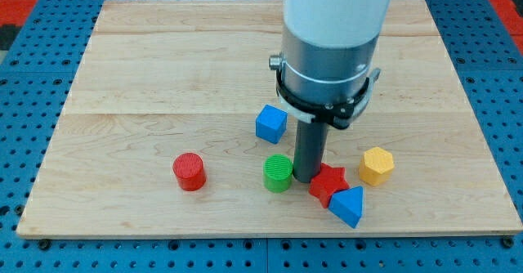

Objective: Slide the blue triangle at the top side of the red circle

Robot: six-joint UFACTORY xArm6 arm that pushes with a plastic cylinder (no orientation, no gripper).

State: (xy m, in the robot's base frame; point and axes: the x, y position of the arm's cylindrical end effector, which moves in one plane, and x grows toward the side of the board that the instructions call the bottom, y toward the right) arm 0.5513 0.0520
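A fat white cylinder fills the view's top, stepping into a brushed grey metal collar ringed by a black clamp band with small side screws, then narrowing to the dark rod ending at my tip [306, 180].

Wooden board [163, 77] carried 6 blocks. Red circle [189, 172] sat alone twd view's left; blue cube [271, 123], green cylinder [278, 172], red star [328, 183], blue triangle [348, 205], yellow hexagon [377, 166] clustered btm right.

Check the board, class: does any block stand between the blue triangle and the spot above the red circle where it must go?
Yes. The red star touches the blue triangle on its upper left, and the green cylinder sits further along the path toward the red circle. My tip rests between the cylinder and the star.
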